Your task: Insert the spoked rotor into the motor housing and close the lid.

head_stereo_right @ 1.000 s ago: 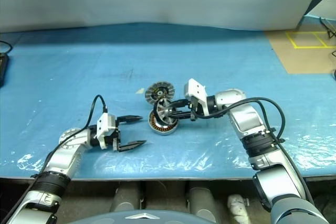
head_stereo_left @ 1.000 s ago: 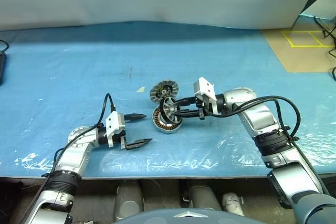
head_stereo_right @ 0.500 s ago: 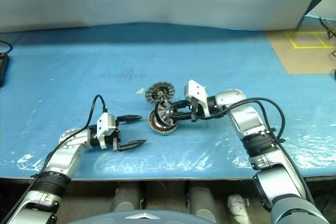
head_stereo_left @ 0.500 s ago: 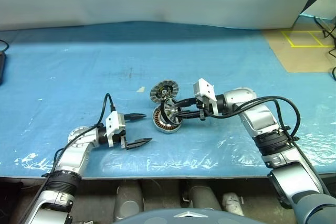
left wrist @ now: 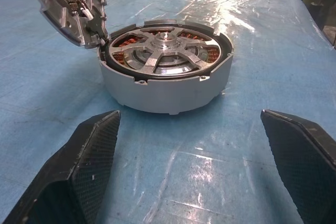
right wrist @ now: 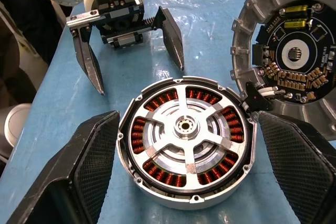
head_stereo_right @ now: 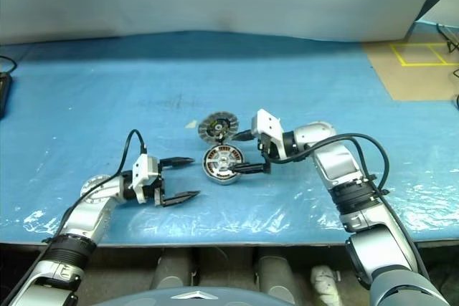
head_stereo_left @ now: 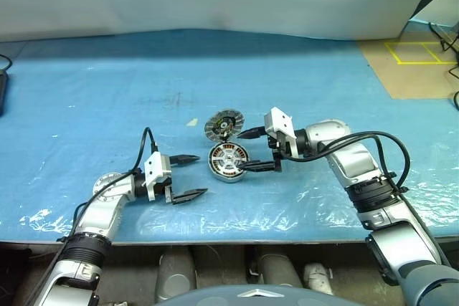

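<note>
- In the head views we see the thick round silver-rimmed motor housing [head_stereo_left: 228,160] with copper-brown windings flat on the glossy blue plastic-covered table [head_stereo_left: 107,84], nearer its front edge than its back. The flat finned grey metal lid [head_stereo_left: 224,125] sits just behind. The right gripper [head_stereo_left: 246,150] spreads its black fingers either side of the housing; the left gripper [head_stereo_left: 189,176] is open too.
- Left wrist view: the silver-grey spoked rotor [left wrist: 165,52] sits inside the windings.
- Right wrist view: textured black fingers [right wrist: 79,174] flank the housing, apart, holding nothing.
</note>
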{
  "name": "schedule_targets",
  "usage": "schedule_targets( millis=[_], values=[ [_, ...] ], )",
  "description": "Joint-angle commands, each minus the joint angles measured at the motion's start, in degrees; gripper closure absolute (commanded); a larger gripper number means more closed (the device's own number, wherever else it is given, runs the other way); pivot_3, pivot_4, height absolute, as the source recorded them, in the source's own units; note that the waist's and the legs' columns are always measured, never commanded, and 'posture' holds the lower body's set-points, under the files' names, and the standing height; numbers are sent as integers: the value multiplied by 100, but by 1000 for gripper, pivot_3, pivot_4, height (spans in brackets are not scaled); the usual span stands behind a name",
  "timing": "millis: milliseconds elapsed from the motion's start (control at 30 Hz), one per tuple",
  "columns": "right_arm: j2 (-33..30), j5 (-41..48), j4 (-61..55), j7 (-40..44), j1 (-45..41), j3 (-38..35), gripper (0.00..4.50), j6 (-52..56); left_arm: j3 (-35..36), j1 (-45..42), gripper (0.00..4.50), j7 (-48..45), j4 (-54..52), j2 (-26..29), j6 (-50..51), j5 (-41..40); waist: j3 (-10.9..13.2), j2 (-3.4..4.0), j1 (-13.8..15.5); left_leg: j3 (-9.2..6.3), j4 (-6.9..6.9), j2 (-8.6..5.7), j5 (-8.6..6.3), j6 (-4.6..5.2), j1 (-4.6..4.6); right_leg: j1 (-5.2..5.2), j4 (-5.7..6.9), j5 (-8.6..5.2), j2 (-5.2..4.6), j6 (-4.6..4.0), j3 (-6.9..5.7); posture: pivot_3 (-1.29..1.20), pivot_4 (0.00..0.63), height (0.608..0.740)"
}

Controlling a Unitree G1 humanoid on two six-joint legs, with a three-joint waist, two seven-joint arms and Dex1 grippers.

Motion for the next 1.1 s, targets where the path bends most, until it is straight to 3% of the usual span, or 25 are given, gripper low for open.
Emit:
schedule_targets(
  millis=[33,100,367,633,867,1100],
  values=[
    [75,181,-51,-3,-98,-94,98,25,14,10,0,-1,-75,28,-62,-20,0,0,-1,0,0,0,0,0,0,0,0,0,0,0,0,0,150,740],
    [165,144,53,-61,-101,-56,98,-5,20,5,0,4,-58,31,-81,-11,0,0,-1,0,0,0,0,0,0,0,1,0,0,0,0,0,150,740],
    [637,-56,516,-317,-220,77,1674,-161,28,-3,0,14,-38,39,-89,-1,0,0,-4,0,0,0,0,-1,0,0,1,0,0,0,0,0,150,740],
    [781,-285,685,-379,-110,373,4451,-255,45,-7,0,45,-33,60,-117,24,0,0,-3,0,0,1,3,-6,0,0,0,0,0,0,-1,0,150,740],
    [630,-702,957,-498,29,644,4482,-544,52,-3,0,54,-20,69,-133,41,-1,-1,-4,0,0,0,3,-6,14,12,1,0,-1,0,0,0,150,740],
    [728,36,436,-322,29,208,4482,-187,38,-9,0,38,-17,56,-124,25,-1,-1,-1,0,0,-2,0,-2,23,24,1,0,-4,0,0,0,150,740]
  ],
)
